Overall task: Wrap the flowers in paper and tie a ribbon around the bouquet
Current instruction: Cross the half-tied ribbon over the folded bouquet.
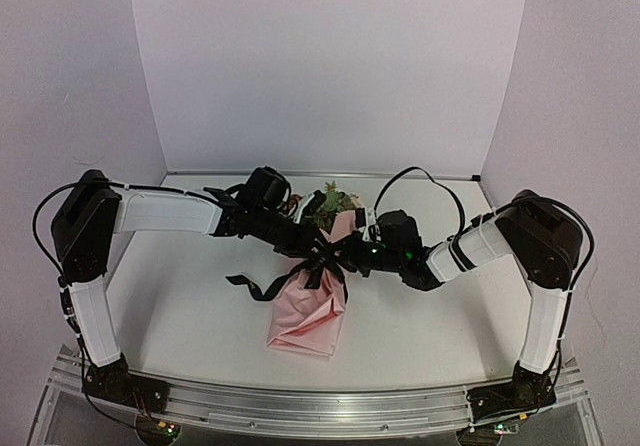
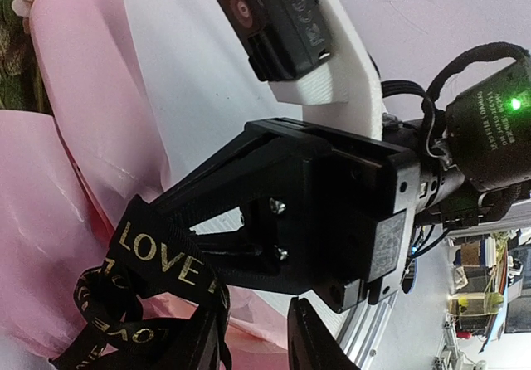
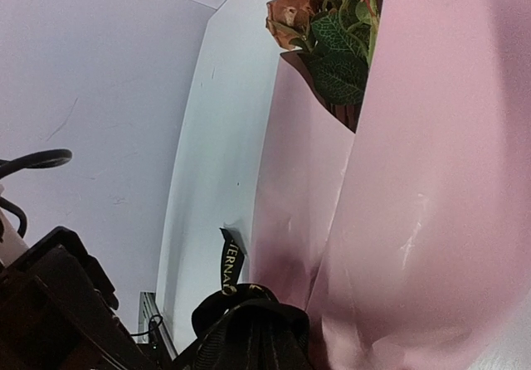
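Bouquet (image 1: pixel 308 316) btwn low L arm (image 1: pixel 165 211), R arm (image 1: pixel 470 248)

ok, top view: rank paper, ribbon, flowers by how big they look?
1. the paper, largest by far.
2. the ribbon and the flowers: too close to rank. The ribbon's tails spread wider but are thin, and only the flower tops show above the paper.
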Controlling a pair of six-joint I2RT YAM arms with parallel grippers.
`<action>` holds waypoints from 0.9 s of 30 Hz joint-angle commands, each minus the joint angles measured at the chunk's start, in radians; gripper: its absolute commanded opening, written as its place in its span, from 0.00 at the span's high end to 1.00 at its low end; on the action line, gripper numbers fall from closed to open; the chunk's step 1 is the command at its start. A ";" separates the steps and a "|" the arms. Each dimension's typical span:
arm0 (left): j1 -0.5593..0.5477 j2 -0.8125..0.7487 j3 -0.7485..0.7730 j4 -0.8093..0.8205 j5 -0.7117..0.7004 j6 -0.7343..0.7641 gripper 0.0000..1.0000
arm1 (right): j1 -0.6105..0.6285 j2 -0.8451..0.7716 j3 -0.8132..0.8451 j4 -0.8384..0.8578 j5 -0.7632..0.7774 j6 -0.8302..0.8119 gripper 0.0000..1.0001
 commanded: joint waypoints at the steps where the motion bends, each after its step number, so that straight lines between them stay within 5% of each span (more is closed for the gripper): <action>1: 0.009 -0.094 0.003 0.018 -0.041 0.026 0.67 | -0.006 0.012 0.038 0.046 -0.012 0.003 0.99; 10: 0.025 -0.146 -0.017 0.031 -0.156 0.025 0.59 | -0.010 0.014 0.046 0.045 -0.019 0.008 0.99; 18: 0.025 -0.135 -0.022 0.016 -0.148 0.034 0.78 | -0.012 0.013 0.045 0.045 -0.017 0.011 0.99; 21: 0.051 -0.153 -0.039 -0.020 -0.307 -0.006 0.71 | -0.013 0.009 0.043 0.045 -0.019 0.010 0.99; 27: 0.091 -0.111 -0.024 -0.073 -0.292 0.045 0.63 | -0.013 0.001 0.040 0.045 -0.022 0.006 0.99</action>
